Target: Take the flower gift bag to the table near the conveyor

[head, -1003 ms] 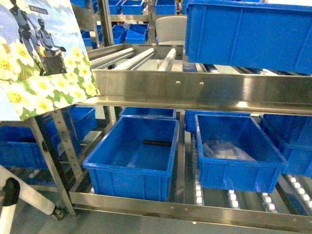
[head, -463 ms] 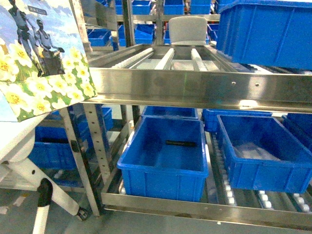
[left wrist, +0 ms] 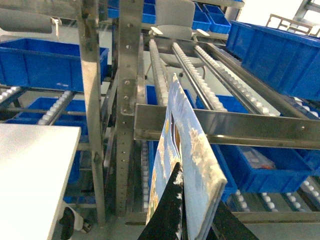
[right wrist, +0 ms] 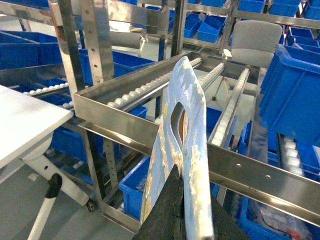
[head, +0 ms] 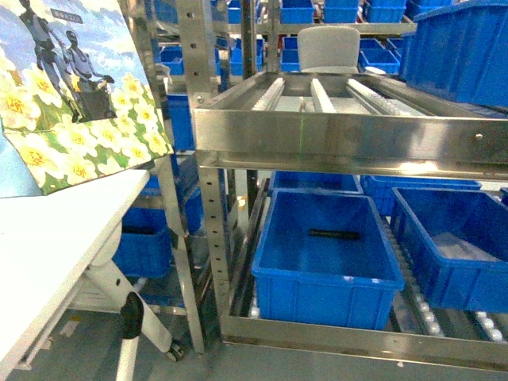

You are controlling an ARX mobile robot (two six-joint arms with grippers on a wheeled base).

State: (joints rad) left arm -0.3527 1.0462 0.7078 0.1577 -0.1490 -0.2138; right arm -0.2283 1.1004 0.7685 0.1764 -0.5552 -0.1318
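The flower gift bag (head: 71,103) hangs at the top left of the head view, its daisy and robot face towards the camera, above the far edge of the white table (head: 48,238). Neither gripper shows in the head view. In the left wrist view the bag (left wrist: 192,165) stands edge-on with my left gripper (left wrist: 197,202) shut on it. My right gripper (right wrist: 195,200) is shut on the bag's (right wrist: 187,125) handle edge. The steel conveyor (head: 333,127) with white rollers lies to the right, beyond the bag in both wrist views.
Blue bins (head: 325,262) (head: 452,254) sit on the lower roller level, and a big one (head: 460,48) on the conveyor top. A perforated steel post (head: 208,238) stands between table and conveyor. A grey chair back (head: 329,49) shows behind. The table's leg (head: 131,317) has a caster.
The head view has swung left: conveyor and bins slid right in frame, and the white table has come into view at the lower left. The bag stays held at top left.
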